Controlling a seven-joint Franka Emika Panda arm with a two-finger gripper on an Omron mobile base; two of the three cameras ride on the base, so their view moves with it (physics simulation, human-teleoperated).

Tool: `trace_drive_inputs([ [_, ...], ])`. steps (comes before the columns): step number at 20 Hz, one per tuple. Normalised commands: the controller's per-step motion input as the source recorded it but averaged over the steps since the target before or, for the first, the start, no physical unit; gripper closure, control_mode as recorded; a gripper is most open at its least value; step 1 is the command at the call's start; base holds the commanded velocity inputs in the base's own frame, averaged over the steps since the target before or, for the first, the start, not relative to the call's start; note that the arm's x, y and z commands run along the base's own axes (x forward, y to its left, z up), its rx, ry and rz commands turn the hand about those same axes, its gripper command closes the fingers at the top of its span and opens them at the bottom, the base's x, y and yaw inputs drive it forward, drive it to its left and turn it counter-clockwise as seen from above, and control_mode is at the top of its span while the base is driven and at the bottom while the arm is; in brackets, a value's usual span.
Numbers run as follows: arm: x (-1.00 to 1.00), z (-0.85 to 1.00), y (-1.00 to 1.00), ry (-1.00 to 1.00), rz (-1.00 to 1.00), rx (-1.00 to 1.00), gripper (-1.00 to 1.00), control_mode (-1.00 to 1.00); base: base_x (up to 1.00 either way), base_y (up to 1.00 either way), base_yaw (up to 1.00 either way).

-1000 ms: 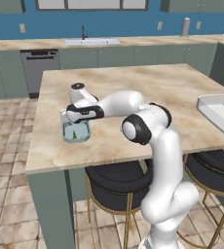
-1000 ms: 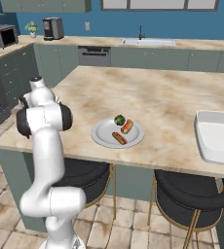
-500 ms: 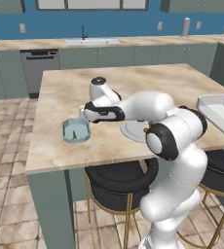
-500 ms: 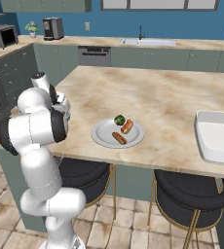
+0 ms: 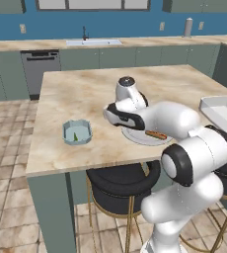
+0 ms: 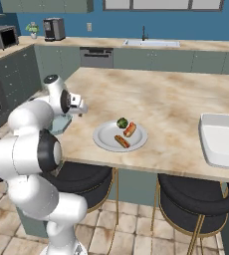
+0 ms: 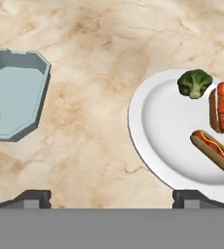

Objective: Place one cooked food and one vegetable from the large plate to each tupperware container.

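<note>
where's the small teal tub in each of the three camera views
Left base view: teal tub left of centre on the island, left of the plate.
Right base view: at the island's left edge, mostly behind the arm.
Hand view: at the left edge, with something green inside.
Shared landmark: the plate, which lies beside the tub.

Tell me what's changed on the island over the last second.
The end effector swung from over the teal tub toward the large plate, open and empty. The green piece in the tub, the broccoli, both hot dogs and the white container stayed put.
</note>
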Motion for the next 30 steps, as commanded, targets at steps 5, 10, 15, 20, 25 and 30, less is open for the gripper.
trace_drive_inputs([
  [5, -0.14, 0.15, -0.73, 0.04, 0.09, -0.10, -1.00, -1.00, 0.00, 0.00, 0.00],
  [10, -0.40, 0.00, -0.90, 0.01, 0.15, -0.10, -1.00, -1.00, 0.00, 0.00, 0.00],
  [15, -0.01, -0.14, -0.96, 0.07, 0.15, -0.04, -1.00, -1.00, 0.00, 0.00, 0.00],
  [20, 0.00, -0.32, -0.34, 0.11, 0.03, -0.01, -1.00, -1.00, 0.00, 0.00, 0.00],
  [25, 0.11, -0.46, -0.24, 0.08, 0.00, -0.07, -1.00, -1.00, 0.00, 0.00, 0.00],
  [30, 0.22, -0.46, -0.54, 0.06, 0.00, -0.05, -1.00, -1.00, 0.00, 0.00, 0.00],
])
